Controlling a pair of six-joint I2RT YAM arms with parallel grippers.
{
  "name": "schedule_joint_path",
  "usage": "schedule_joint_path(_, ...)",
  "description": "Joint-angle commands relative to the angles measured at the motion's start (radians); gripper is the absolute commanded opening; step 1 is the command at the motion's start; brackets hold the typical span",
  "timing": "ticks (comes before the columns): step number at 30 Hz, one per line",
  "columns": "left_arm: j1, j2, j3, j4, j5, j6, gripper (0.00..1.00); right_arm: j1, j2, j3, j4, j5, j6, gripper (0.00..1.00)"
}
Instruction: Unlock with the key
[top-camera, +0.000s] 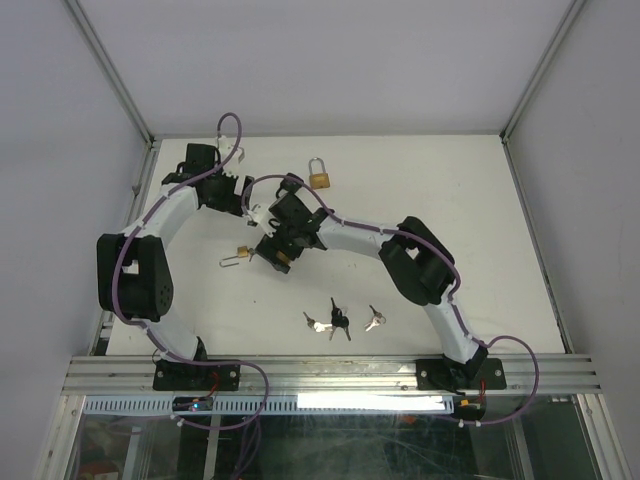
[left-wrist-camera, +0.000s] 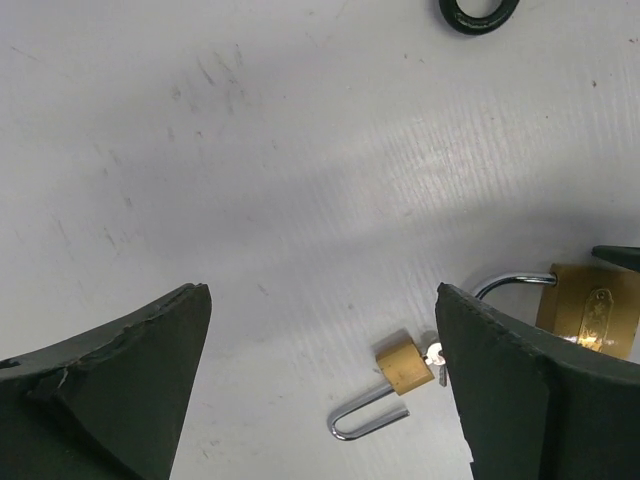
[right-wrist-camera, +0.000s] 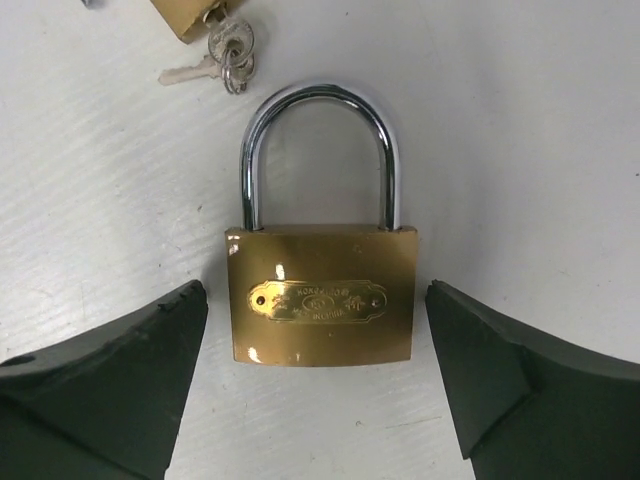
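Observation:
A large brass padlock (right-wrist-camera: 320, 305) with a shut steel shackle lies flat on the white table. My right gripper (right-wrist-camera: 315, 290) is open, one finger on each side of its body, not touching it. A small brass padlock (left-wrist-camera: 403, 365) lies nearby with its shackle swung open and a key (left-wrist-camera: 435, 354) in its base; its key ring shows in the right wrist view (right-wrist-camera: 228, 45). My left gripper (left-wrist-camera: 322, 292) is open and empty above the table, short of the small padlock. In the top view the right gripper (top-camera: 274, 250) is beside the small padlock (top-camera: 238, 256).
A third brass padlock (top-camera: 320, 178) sits at the back of the table. Three loose key bunches (top-camera: 340, 320) lie near the front edge. A black ring (left-wrist-camera: 480, 12) lies beyond the left gripper. The two wrists are close together at centre left.

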Motion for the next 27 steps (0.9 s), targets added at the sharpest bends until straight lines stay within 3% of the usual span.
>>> schedule_joint_path(1, 0.012, 0.009, 0.039, 0.006, -0.029, -0.012, 0.97, -0.007, -0.012, 0.015, -0.074, 0.078, 0.000, 0.94)
schedule_joint_path(6, 0.033, -0.003, 0.029, 0.041, -0.033, -0.015, 0.98, -0.018, -0.016, 0.046, -0.113, 0.049, -0.036, 0.93)
schedule_joint_path(11, 0.037, -0.011, 0.056, 0.042, -0.020, -0.002, 0.98, -0.016, 0.037, 0.113, -0.216, 0.010, -0.023, 0.84)
schedule_joint_path(23, 0.063, -0.115, -0.003, 0.098, 0.156, 0.013, 0.96, -0.002, 0.118, 0.102, -0.206, 0.043, 0.021, 0.74)
schedule_joint_path(27, 0.070, -0.157, -0.057, 0.121, 0.212, 0.000, 0.96, 0.000, 0.136, 0.106, -0.203, 0.028, 0.018, 0.61)
